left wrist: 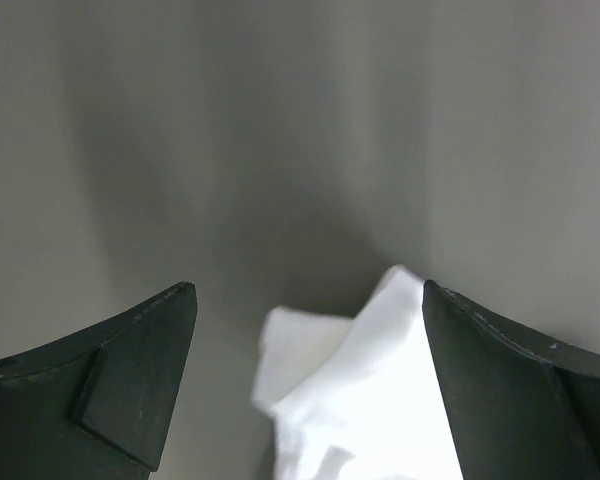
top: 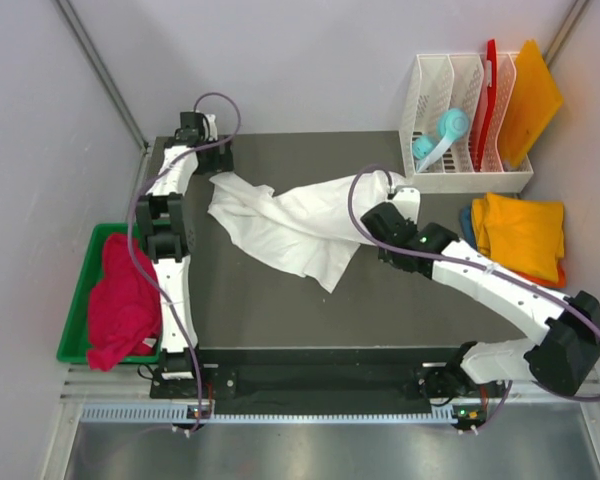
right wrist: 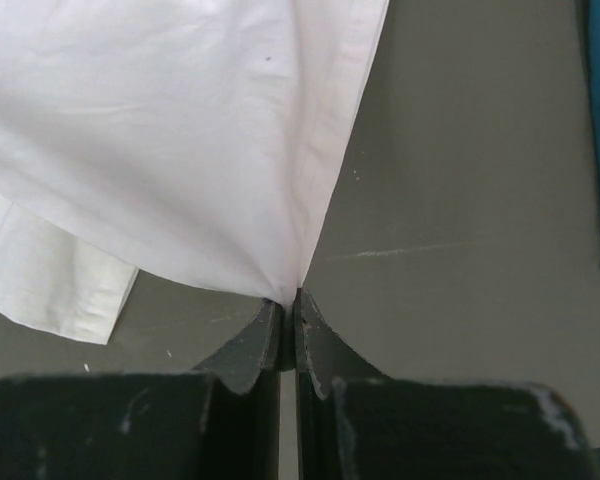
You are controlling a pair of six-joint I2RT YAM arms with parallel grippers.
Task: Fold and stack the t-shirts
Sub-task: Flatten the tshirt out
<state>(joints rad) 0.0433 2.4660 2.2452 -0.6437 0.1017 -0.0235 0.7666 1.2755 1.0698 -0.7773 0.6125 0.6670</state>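
White t-shirt [top: 285,232] lies crumpled and unfolded on the tabletop [top: 280,320]. Right jaws are pressed together, pinching its edge. Left jaws are spread wide over its left end, gripping nothing. Crimson-pink shirt [top: 120,300] sits heaped in green bin [top: 75,335]. Folded yellow-orange shirt [top: 525,235] tops the stack at right. Assessment: partly done, with at least two shirts outstanding.

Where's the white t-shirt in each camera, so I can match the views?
Top external: white t-shirt lies rumpled across mid-table, between the arms.
Left wrist: bottom centre, between the fingers of the open left gripper.
Right wrist: upper left, its edge pinched in the shut right gripper.
Shared landmark: that right gripper, at the shirt's right end from above; the left wrist view lacks it.
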